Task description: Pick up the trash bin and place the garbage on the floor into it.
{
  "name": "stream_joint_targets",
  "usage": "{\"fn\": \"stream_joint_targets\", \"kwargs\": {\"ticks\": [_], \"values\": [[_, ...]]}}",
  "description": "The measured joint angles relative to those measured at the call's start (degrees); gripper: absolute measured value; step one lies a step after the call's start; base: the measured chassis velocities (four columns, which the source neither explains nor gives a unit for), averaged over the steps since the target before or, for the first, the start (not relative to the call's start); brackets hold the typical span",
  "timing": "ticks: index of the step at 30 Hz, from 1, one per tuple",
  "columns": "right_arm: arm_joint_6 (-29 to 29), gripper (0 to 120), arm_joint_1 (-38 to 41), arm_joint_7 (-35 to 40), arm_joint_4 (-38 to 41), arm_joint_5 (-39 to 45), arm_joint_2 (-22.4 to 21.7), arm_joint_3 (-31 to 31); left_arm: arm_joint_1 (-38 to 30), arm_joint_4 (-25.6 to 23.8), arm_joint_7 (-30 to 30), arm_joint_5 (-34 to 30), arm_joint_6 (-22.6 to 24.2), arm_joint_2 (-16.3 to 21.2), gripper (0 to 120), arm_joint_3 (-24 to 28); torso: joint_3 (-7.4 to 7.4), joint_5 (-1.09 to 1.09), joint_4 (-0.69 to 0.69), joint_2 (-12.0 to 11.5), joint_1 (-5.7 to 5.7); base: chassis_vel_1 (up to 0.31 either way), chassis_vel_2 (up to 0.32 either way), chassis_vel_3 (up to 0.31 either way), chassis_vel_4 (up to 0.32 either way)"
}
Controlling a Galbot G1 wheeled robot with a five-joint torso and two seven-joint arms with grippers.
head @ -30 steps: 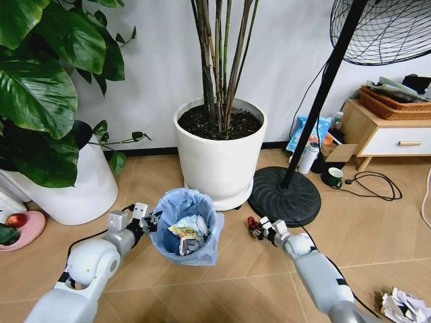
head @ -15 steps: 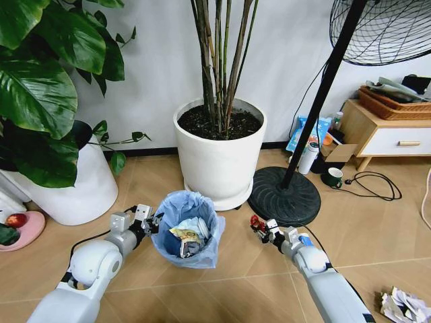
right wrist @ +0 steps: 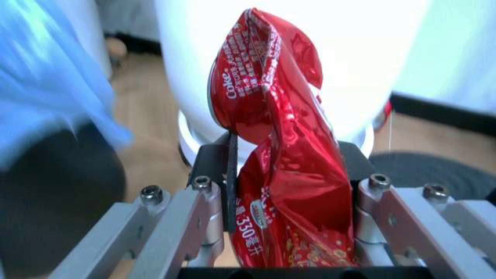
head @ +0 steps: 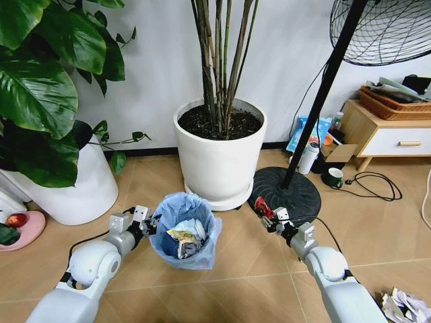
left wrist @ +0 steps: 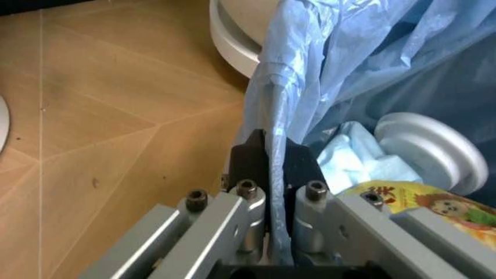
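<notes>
In front of the big white plant pot (head: pixel 220 156), the trash bin (head: pixel 184 231) stands on the floor (head: pixel 236 282). Its blue bag (left wrist: pixel 310 70) is thin and crinkly, so it looks soft and easy to tear. The left gripper (head: pixel 147 223) has pinched shut on the bag at the bin's rim, on the bin's left side. That is a good place to hold, but the plastic could slip if the bin gets heavy. Inside the bin lie paper, a white round lid (left wrist: pixel 422 148) and a yellow packet (left wrist: pixel 422 200).

To the right of the bin, the right gripper (head: pixel 268 214) squeezes a crushed red can (right wrist: pixel 279 151), well apart from the bin and near the black fan base (head: pixel 285 195). The can looks light, stiff and shiny, so a firm pinch in its middle suits it. More crumpled white paper (head: pixel 406 306) lies on the floor far to the right.
</notes>
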Motion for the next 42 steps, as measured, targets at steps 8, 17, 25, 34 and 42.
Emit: {"fn": "stream_joint_targets", "kwargs": {"ticks": [8,17,25,34,42], "values": [[-1.61,29,-4.83,0.9,10.87,1.8,-1.49,-0.11,0.26,-0.37,-0.01,-0.12,0.0,0.81,0,0.22,0.0,0.01,0.01,0.0,0.0,0.0,0.0,0.0,0.0],[-4.0,29,-3.92,1.85,20.8,7.06,-8.5,-1.7,-0.77,-0.13,-0.08,-0.76,0.33,1.55,0,1.0,0.0,0.0,0.01,0.0,0.0,0.0,0.0,0.0,0.0],[-6.47,29,2.02,2.86,22.94,13.47,-13.09,-4.88,-2.78,-0.42,-0.93,-2.79,1.19,2.5,0,2.01,0.01,0.01,0.02,0.0,0.0,0.0,0.0,0.0,0.0],[-7.82,29,7.44,2.82,23.99,16.84,-15.76,-9.67,-7.61,0.22,-2.56,-5.88,2.27,3.48,0,7.8,0.01,0.0,0.0,0.0,0.0,0.0,0.0,0.0,0.0],[-8.63,29,12.57,3.7,20.58,16.9,-15.41,-17.63,-8.8,-0.06,-3.37,-6.49,2.66,3.1,0,9.35,0.01,0.0,0.01,0.0,0.01,0.0,0.0,0.0,0.0]]}}
